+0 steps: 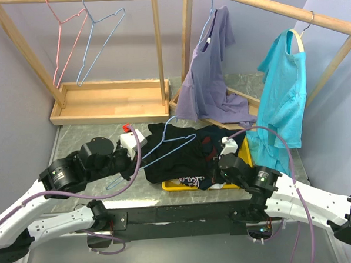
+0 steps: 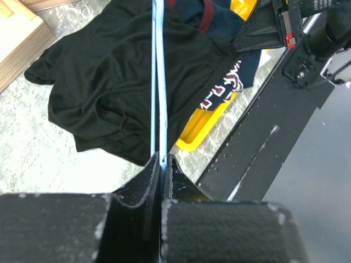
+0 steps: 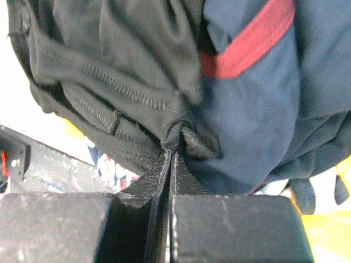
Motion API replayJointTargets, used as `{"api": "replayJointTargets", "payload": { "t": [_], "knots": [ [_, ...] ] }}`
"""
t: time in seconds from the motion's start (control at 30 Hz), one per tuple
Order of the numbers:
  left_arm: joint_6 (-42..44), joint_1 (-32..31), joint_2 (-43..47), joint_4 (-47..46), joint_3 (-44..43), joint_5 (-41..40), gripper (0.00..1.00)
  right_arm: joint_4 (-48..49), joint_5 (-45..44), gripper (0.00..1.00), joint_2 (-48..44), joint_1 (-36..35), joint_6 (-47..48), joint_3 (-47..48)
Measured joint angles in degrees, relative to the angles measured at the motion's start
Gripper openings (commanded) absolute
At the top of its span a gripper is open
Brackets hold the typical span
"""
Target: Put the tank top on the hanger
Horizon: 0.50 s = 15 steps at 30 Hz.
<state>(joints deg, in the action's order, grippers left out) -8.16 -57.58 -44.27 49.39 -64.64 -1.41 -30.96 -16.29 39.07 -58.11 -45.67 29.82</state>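
Matt cloth tank top, wire hanger

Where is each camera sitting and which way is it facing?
Top: above and behind the arms, looking down on the table; left arm and right arm show.
Left wrist: behind the left pincer, facing along the hanger over the tank top.
Right wrist: behind the right pincer, close on bunched tank top fabric.
Both wrist views share the tank top.

You see the hanger lying across the tank top, which is heaped over a yellow tray. Your left end effector meets the hanger's left side; your right end effector sits at the fabric's right edge.
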Motion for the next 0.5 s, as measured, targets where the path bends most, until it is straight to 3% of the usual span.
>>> {"api": "replayJointTargets", "payload": {
  "t": [0.07,0.27,0.5],
  "knots": [
    [0.24,-0.59,0.72,0.63,0.00,0.02,0.01,-0.11,1.18,0.10,-1.79,-0.35,-1.27,-1.60],
    [0.63,-2.62,3.48,3.04,-0.33,0.50,0.01,-0.81,1.66,0.00,-5.42,-0.87,-2.95,-1.79],
    [0.87,-4.94,3.50,4.90,-1.49,1.95,0.01,-4.09,-2.45,0.00,-2.99,-0.90,-3.34,2.95]
  ]
}}
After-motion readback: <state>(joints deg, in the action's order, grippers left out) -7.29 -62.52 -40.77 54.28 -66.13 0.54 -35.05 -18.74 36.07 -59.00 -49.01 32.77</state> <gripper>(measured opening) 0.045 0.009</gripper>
